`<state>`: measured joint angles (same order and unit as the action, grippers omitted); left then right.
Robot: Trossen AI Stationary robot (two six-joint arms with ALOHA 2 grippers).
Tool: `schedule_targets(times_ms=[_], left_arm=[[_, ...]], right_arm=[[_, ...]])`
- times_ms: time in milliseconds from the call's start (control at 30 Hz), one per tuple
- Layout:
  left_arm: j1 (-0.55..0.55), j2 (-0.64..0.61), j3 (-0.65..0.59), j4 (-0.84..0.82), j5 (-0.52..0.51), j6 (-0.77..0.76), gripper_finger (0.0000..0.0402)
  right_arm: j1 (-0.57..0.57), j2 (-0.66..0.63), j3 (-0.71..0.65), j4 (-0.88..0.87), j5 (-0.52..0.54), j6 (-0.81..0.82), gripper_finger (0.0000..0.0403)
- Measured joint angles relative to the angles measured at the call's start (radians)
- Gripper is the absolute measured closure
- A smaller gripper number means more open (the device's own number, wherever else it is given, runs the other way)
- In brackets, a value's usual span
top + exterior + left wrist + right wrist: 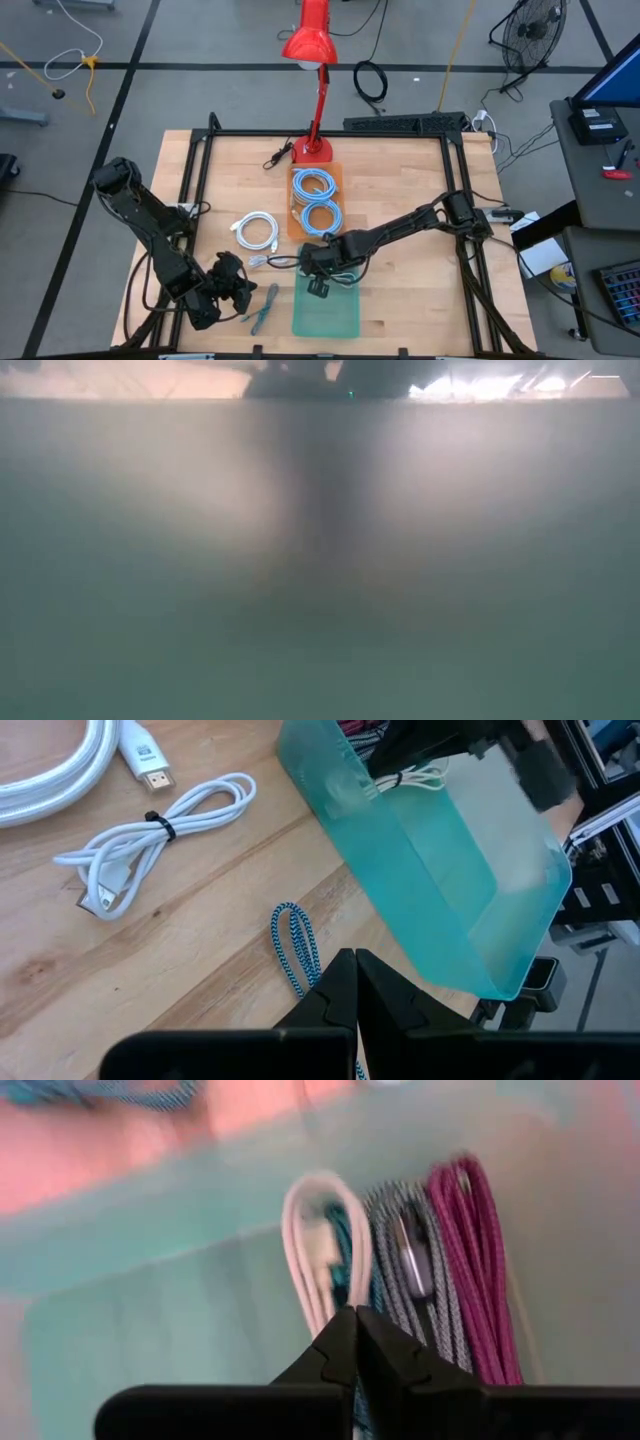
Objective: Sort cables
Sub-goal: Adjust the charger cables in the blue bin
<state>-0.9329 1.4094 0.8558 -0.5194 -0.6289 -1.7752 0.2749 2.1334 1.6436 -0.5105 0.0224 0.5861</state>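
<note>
Right pincer (355,1312) is closed and empty, inside the green bin (325,312), just above white (312,1250), grey (405,1260) and magenta (470,1250) bundles. Left pincer (355,960) is closed over the desk (420,240), near a blue-white cable (292,942). Blue coils (316,200) lie in the orange tray (335,172).

Red lamp (312,45) standing at the desk's (400,190) far edge. Orange tray (334,178) lying just before the lamp's base; teal bin (328,312) sitting near the front edge. Black cable loop (370,82) and fan (530,35) resting on the floor.
</note>
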Motion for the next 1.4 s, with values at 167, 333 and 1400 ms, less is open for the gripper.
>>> schedule_targets(times_ms=[167,333,1400], left_arm=[[0.0,0.0,0.0,0.0,0.0,0.0,0.0401],[0.0,0.0,0.0,0.0,0.0,0.0,0.0401],[0.0,0.0,0.0,-0.004,0.0,0.001,0.0401]], right_arm=[[0.0,-0.003,-0.048,0.014,-0.02,0.015,0.0403],[0.0,-0.008,-0.088,0.044,-0.024,0.043,0.0403],[0.009,-0.035,-0.094,0.083,-0.132,0.017,0.0403]])
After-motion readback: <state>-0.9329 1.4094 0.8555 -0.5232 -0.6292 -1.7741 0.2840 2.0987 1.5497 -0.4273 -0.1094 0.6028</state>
